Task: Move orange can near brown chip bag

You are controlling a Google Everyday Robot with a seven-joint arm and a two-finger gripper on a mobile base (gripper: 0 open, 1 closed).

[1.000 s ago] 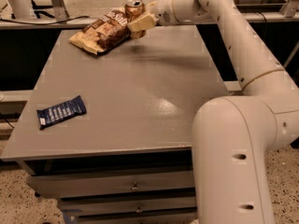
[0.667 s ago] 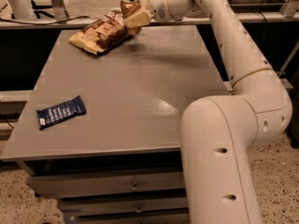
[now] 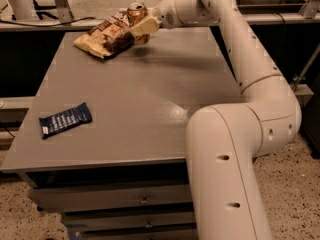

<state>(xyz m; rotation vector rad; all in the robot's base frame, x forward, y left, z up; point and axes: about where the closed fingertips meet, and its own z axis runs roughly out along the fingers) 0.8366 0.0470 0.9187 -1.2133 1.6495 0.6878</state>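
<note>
The orange can (image 3: 136, 15) is held upright above the far edge of the grey table (image 3: 150, 99), its silver top showing. It is right beside the brown chip bag (image 3: 107, 35), which lies crinkled at the far left of the table. My gripper (image 3: 140, 26) reaches in from the right and is shut on the can, with a pale finger (image 3: 142, 26) across the can's front. The can's middle is partly hidden behind that finger and the bag.
A dark blue wrapped bar (image 3: 65, 119) lies near the table's front left edge. My arm's large white links (image 3: 235, 149) rise at the front right of the table. Drawers (image 3: 145, 201) sit under the tabletop. A rail and cables run behind the table.
My gripper with the can has moved a little to the left, closer to the chip bag. The bag and the blue bar have not moved.
</note>
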